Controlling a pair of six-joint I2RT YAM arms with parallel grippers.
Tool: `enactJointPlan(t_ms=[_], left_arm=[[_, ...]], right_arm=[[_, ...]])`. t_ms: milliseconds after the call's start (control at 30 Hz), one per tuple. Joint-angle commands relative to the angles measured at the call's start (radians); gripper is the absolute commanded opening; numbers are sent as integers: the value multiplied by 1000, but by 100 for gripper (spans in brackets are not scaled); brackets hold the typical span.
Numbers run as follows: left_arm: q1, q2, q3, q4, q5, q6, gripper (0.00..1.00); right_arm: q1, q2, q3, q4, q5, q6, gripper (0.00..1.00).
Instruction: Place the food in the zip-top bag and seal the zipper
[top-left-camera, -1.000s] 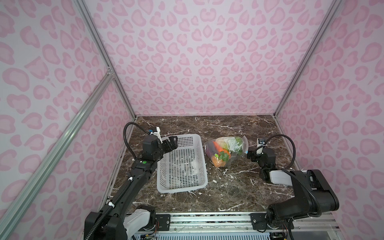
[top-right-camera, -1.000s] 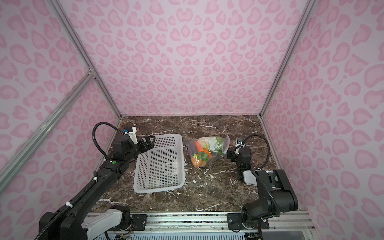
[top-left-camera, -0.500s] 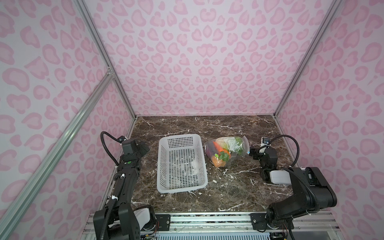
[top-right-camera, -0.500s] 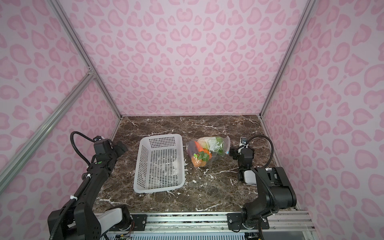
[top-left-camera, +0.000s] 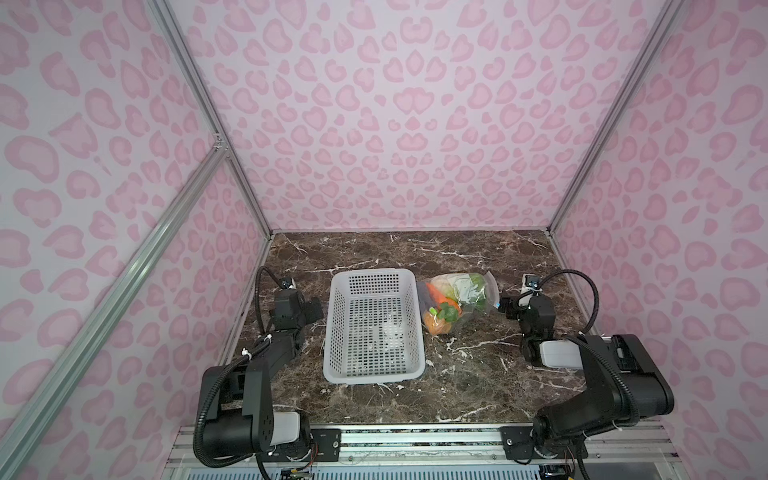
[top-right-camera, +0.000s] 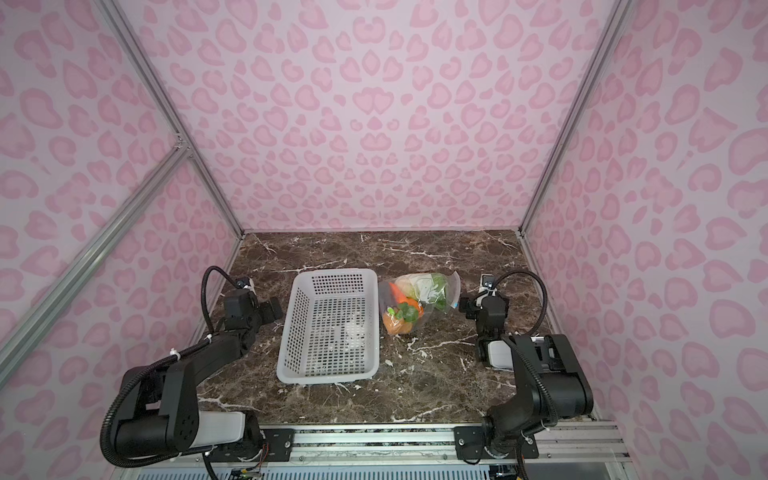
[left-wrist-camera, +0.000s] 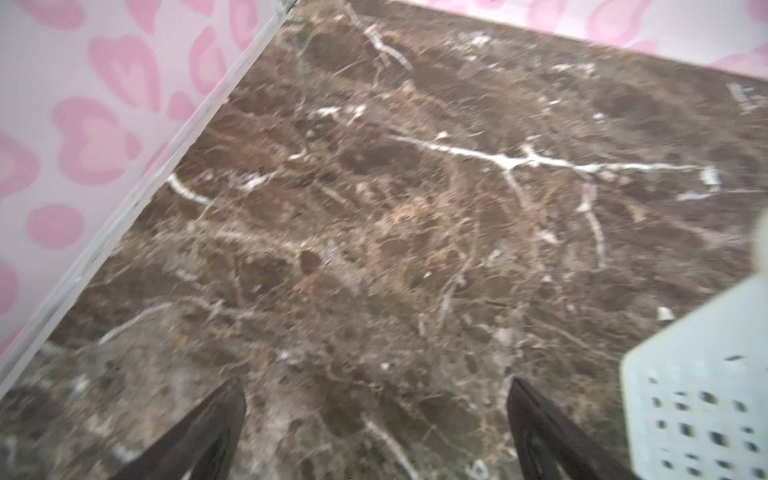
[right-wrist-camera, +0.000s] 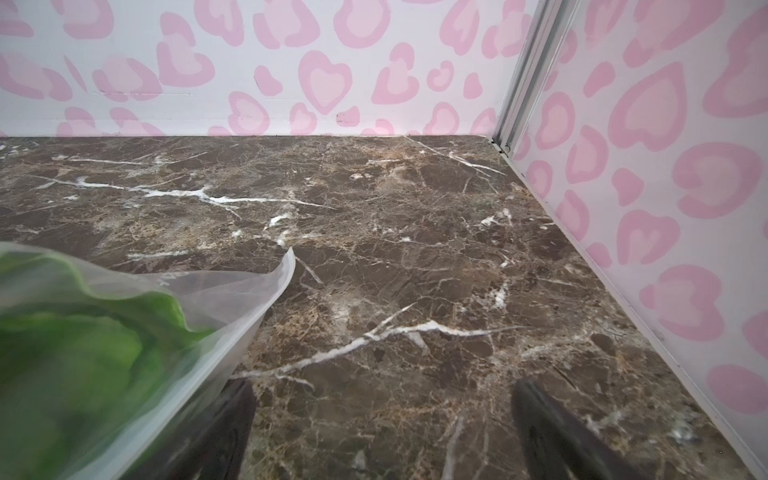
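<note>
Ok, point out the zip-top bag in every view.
A top view: zip-top bag lies just right of the white basket.
A top view: zip-top bag, again just right of the basket.
Left wrist: not in it.
Right wrist: its edge close by the open right claw.
Shared landmark: the brown marble table, in all four.

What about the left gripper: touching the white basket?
Apart. The left wrist view shows the left gripper open over bare marble, with marble between its fingers and the basket.
</note>
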Motion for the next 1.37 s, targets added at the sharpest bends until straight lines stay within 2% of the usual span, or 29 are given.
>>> enactJointPlan(t_ms=[0, 67, 167, 267, 400, 433, 533, 1333], left_arm=[[-1, 24, -10, 208, 60, 41, 99], [-6, 43, -21, 288, 70, 38, 100], [-24, 85, -35, 360, 28, 49, 98], [-36, 68, -70, 403, -23, 42, 97], [-57, 92, -214, 692, -77, 43, 97], [-58, 75, -192, 617, -80, 40, 97], [-59, 90, -179, 613, -49, 60, 97], [-69, 89, -174, 603, -55, 72, 97]], right_arm=[[1, 2, 4, 11, 12, 5, 98], [1, 1, 4, 11, 13, 4, 98], [1, 1, 3, 11, 11, 5, 98], [1, 0, 4, 11, 12, 5, 99], [1, 0, 3, 11, 13, 5, 99], [0, 1, 3, 10, 11, 5, 99], [1, 1, 3, 11, 12, 4, 99], [1, 1, 4, 10, 12, 5, 99]])
